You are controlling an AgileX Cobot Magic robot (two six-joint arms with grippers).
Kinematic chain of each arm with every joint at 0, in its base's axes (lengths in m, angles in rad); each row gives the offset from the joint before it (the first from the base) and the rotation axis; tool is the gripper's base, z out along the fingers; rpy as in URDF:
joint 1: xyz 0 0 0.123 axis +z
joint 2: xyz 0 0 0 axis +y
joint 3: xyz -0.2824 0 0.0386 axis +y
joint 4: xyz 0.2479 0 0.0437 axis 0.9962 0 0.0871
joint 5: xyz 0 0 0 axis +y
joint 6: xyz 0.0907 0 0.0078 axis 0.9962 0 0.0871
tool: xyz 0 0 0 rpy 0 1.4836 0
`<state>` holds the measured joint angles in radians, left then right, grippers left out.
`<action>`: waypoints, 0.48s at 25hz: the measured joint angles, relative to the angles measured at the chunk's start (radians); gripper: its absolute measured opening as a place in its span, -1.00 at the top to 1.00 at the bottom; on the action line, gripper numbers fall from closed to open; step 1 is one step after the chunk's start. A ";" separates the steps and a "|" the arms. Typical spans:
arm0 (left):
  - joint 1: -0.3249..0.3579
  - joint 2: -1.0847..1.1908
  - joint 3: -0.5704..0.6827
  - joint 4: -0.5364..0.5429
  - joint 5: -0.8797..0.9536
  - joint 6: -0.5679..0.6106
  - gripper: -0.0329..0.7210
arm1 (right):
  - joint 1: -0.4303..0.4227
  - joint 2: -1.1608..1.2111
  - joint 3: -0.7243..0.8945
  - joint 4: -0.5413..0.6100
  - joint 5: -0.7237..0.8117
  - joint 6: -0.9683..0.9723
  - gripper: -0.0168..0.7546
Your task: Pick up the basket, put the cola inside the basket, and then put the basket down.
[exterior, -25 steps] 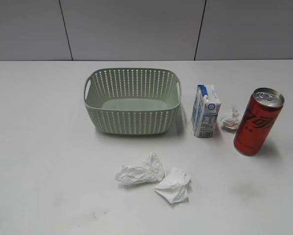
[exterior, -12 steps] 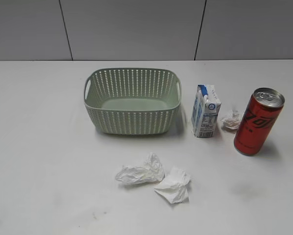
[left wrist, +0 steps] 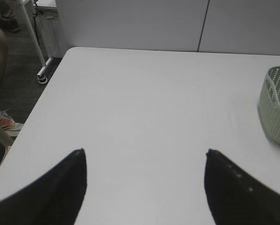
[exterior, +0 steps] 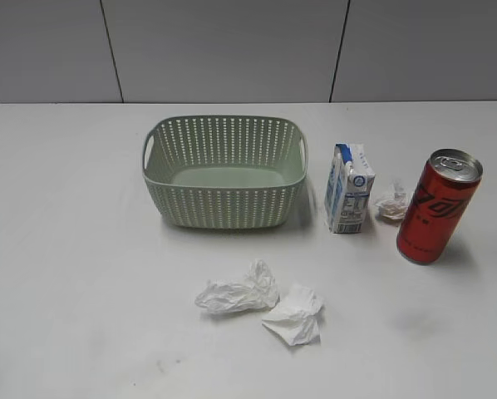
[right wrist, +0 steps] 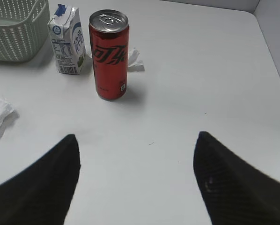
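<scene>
- Exterior view: a white table [exterior: 82, 274] is set before a grey panelled wall. The basket [exterior: 224, 170] stands empty near the middle, with a milk carton [exterior: 348, 189] just beside it on the right. The cola [exterior: 438, 206] stands upright further right, a small paper wad [exterior: 391, 204] between carton and can. Two crumpled tissues [exterior: 261, 301] lie in front. No arm is seen here.
- Left wrist view: the left gripper [left wrist: 144, 180] is spread wide above bare table. Only the basket's [left wrist: 276, 105] left end is caught at the frame edge, with its handle in view.
- Right wrist view: the right gripper [right wrist: 136, 176] is likewise spread, holding nothing, with the cola [right wrist: 109, 55] ahead. The tall slim can could be tipped by an off-centre approach, and the nearby carton [right wrist: 67, 40] could be knocked.
</scene>
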<state>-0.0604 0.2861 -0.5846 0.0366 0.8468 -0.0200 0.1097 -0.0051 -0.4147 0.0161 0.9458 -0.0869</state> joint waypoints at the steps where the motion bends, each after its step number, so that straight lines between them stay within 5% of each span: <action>1: 0.000 0.037 -0.011 -0.013 -0.014 0.014 -0.67 | 0.000 0.000 0.000 0.000 0.000 0.000 -0.56; 12: 0.000 0.603 -0.293 -0.209 -0.005 0.160 -0.65 | 0.000 0.000 0.000 -0.001 0.000 0.000 -0.56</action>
<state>-0.0604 0.8890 -0.8781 -0.1725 0.8418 0.1403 0.1097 -0.0051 -0.4147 0.0155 0.9458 -0.0869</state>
